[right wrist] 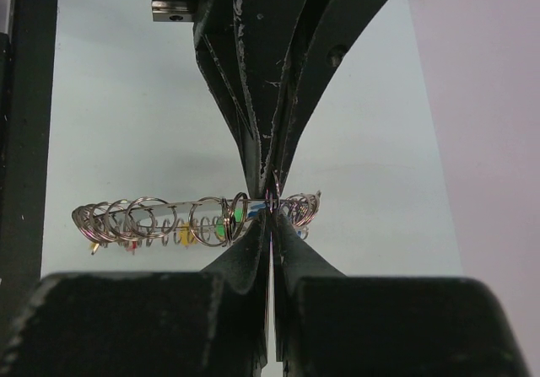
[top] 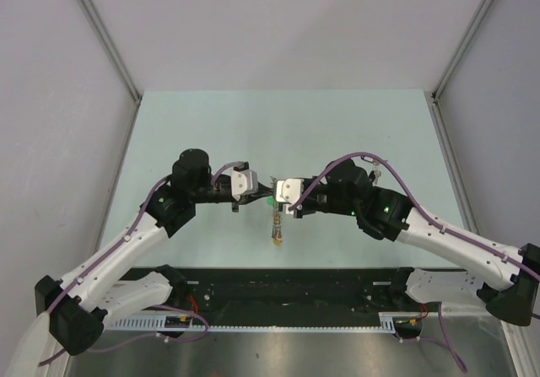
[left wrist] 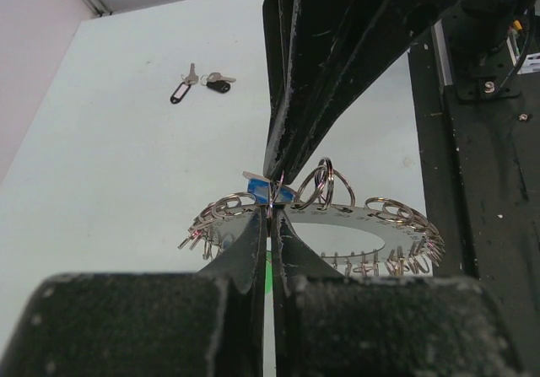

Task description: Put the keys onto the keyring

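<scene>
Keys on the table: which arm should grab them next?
Probably right. The left wrist view shows the keys past the keyring, on the side of the right arm. Left end effector and right end effector are both shut on the keyring.

Bright, even, diffuse light from above; shadows on the table faint and soft. Wrist views: near fingers blurred, keyring glinting, far keys reasonably sharp.
</scene>
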